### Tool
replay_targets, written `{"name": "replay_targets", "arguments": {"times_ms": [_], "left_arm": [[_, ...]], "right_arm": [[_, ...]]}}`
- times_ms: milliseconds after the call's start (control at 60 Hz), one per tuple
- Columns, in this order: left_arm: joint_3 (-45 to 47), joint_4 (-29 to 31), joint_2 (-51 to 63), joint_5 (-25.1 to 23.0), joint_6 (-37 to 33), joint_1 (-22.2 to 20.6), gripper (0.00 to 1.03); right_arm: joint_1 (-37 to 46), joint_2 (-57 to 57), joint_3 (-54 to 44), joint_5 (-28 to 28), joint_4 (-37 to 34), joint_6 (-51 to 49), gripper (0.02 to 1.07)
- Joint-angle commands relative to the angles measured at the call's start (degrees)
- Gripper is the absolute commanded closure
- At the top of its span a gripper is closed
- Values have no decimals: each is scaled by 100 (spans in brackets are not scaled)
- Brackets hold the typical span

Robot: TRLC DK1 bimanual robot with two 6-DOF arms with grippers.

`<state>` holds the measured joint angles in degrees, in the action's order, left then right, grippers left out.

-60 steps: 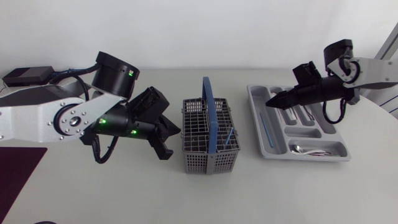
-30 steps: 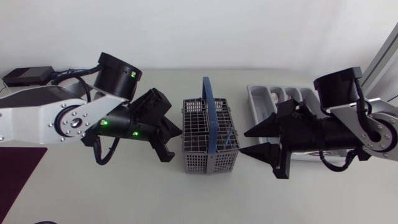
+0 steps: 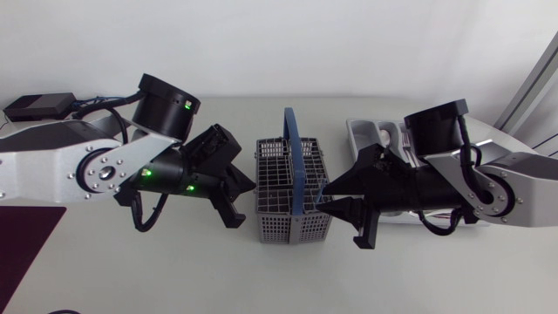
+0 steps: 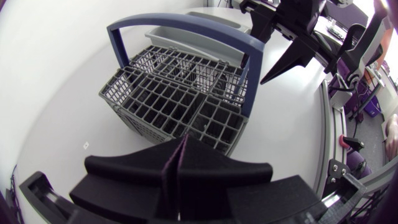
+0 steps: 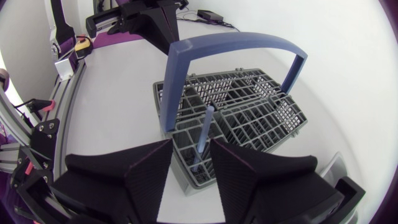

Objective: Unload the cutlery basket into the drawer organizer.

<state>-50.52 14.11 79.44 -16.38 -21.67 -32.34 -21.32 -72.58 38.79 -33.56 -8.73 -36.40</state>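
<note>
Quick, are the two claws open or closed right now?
Left claw: closed, holding nothing.
Right claw: open, holding nothing.

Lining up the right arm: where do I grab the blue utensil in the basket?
Take the blue utensil by its free upper end, probably from the right gripper side: it stands near-upright at that edge of the basket, handle arching behind.
</note>
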Motion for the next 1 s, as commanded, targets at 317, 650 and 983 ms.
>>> {"name": "replay_targets", "arguments": {"times_ms": [317,650,983], "left_arm": [[-54,57,10,12,-74,-53,89],[16,66,-69,12,-83,-36,89],[78,66,-122,12,-92,-45,89]], "right_arm": [[-91,-283,191,25,276,318,100],[-39,218,323,25,144,547,101],[216,1246,859,-28,-682,810,101]]}}
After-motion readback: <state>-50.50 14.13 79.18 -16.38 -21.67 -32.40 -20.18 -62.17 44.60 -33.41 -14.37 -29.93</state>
